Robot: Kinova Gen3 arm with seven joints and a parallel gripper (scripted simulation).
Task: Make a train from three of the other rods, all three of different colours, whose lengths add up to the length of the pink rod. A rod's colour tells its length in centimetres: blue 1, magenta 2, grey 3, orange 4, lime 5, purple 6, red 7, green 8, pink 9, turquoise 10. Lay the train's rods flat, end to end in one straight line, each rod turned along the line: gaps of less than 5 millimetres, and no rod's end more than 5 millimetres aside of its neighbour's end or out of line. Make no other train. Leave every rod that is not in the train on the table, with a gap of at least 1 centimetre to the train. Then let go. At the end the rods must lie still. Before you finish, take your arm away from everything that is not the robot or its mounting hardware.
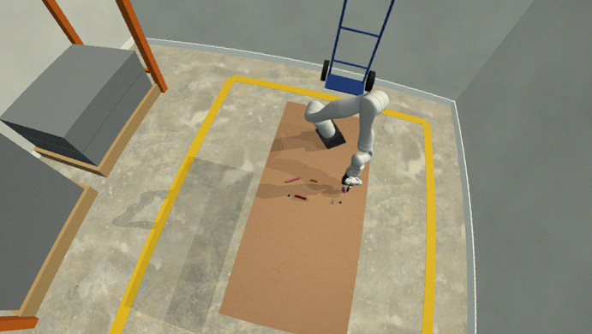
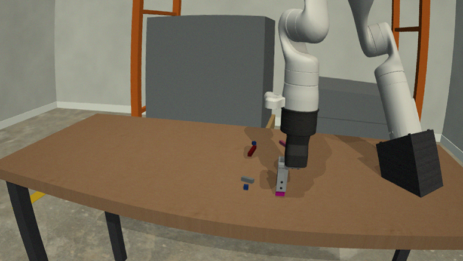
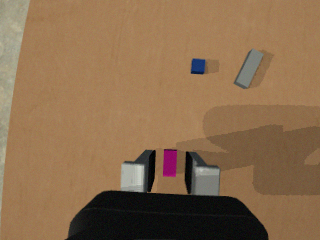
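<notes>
My gripper [image 3: 170, 165] [image 2: 280, 189] [image 1: 345, 187] is open and stands low over the table [image 2: 119, 158] [image 1: 296, 267], fingers either side of the short magenta rod [image 3: 170, 160] [image 2: 279, 194], with a small gap on each side. A grey rod [image 3: 250, 68] [image 2: 247, 180] [image 1: 334, 201] and a blue cube-like rod [image 3: 198, 66] [image 2: 245, 187] lie just to the left of it in the exterior view. Farther back lie a red rod [image 2: 252, 150] [image 1: 300, 197], a second blue rod [image 2: 253, 143] [image 1: 288, 195], the pink rod [image 1: 292, 179] [image 2: 281, 143] and an orange rod [image 1: 313, 180].
The arm's black base block [image 2: 410, 163] stands on the table at the right. Grey crates and orange racking stand beyond the table. A blue hand truck [image 1: 356, 34] is by the far wall.
</notes>
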